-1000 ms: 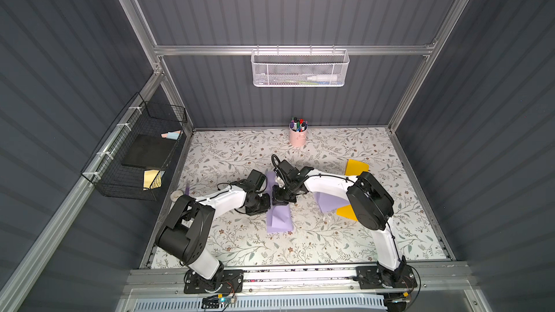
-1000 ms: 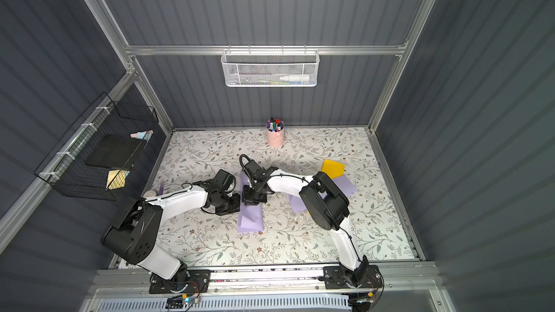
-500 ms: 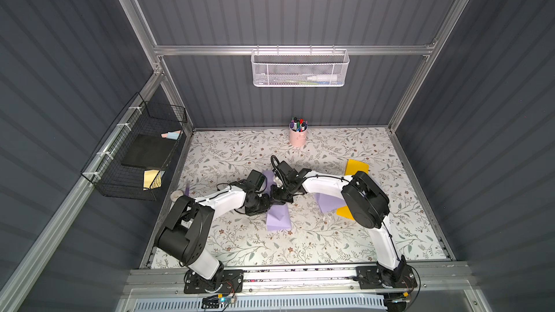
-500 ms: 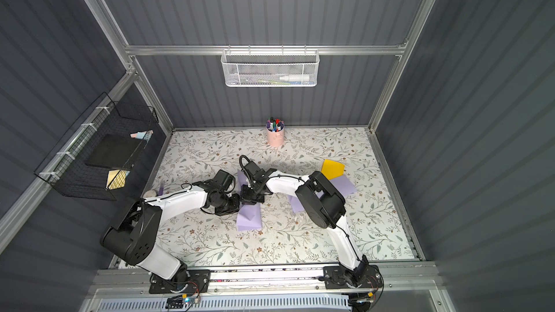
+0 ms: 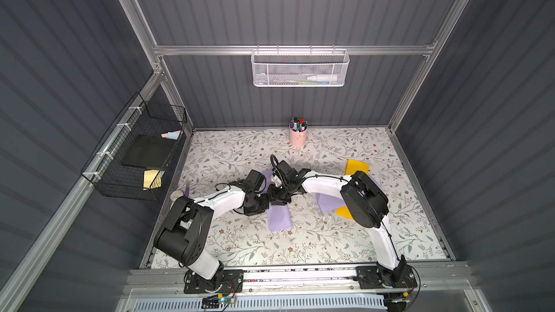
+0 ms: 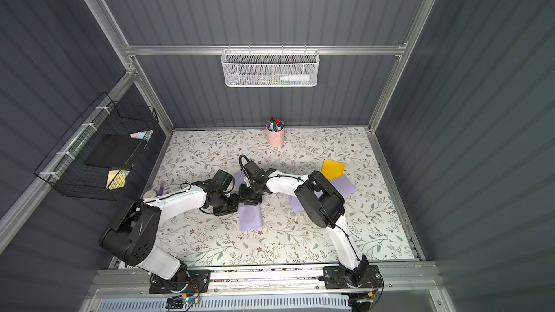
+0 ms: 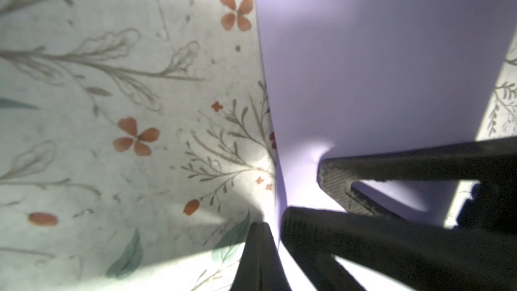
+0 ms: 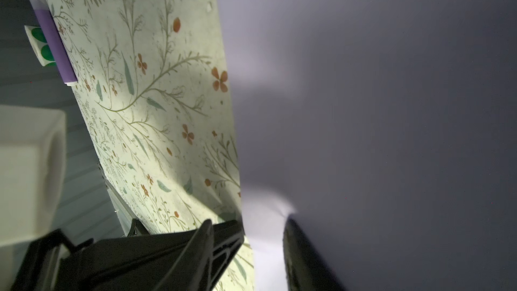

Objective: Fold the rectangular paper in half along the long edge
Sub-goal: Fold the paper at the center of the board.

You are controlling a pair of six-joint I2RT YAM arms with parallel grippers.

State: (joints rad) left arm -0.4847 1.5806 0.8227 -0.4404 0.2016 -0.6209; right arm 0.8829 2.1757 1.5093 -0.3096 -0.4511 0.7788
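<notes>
Floral tabletop [image 5: 240,151] carries plain lavender paper [image 5: 279,217].

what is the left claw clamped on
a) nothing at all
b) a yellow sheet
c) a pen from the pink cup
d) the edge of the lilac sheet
d: in the left wrist view the left claw has its two tips closed on the edge of the lilac sheet.

Mid-table is crowded: I see left gripper [image 7: 275,219] and right gripper [image 8: 257,222] almost touching at the lilac paper [image 5: 279,220], no gap to pass between. Front of the table [image 5: 300,250] is open; pen cup [image 5: 297,141] stands back centre, loose sheets [image 5: 329,205] lie under the right arm [image 5: 363,202]
</notes>
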